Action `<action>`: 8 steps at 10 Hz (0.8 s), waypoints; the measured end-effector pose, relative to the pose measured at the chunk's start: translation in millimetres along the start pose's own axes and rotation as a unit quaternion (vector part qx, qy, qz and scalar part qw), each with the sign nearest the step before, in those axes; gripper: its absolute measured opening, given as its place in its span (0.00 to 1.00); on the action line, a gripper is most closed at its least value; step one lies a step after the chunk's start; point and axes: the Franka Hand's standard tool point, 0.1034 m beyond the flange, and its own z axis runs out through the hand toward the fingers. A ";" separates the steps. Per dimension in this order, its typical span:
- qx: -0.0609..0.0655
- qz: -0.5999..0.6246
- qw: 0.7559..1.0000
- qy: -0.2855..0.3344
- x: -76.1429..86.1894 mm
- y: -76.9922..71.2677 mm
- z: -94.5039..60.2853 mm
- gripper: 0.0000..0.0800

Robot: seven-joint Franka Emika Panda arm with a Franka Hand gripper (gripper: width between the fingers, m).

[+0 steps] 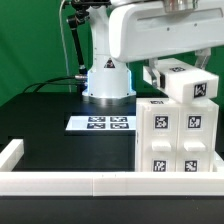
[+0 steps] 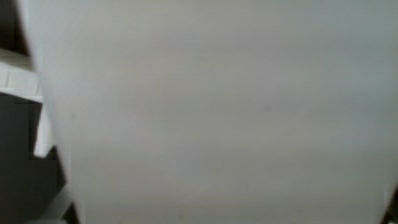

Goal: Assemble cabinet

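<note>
The cabinet's large white box [image 1: 176, 138], tagged on its front, stands upright at the exterior view's right. Just above its top, a smaller white tagged block [image 1: 192, 84] sits tilted under the arm's wrist. My gripper [image 1: 166, 71] reaches down onto this block from behind; the fingers show at the block's sides, and it hangs at the jaws as a held part would. In the wrist view a blurred white surface [image 2: 222, 110] fills nearly the whole picture and no fingers show.
The marker board [image 1: 100, 123] lies flat on the black table in front of the robot's base [image 1: 107, 80]. A long white rail [image 1: 70, 183] runs along the front edge, with a short rail [image 1: 10, 152] at the exterior view's left.
</note>
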 end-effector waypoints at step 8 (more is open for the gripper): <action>-0.020 0.002 0.999 0.048 -7.0 8.9 3.1 0.68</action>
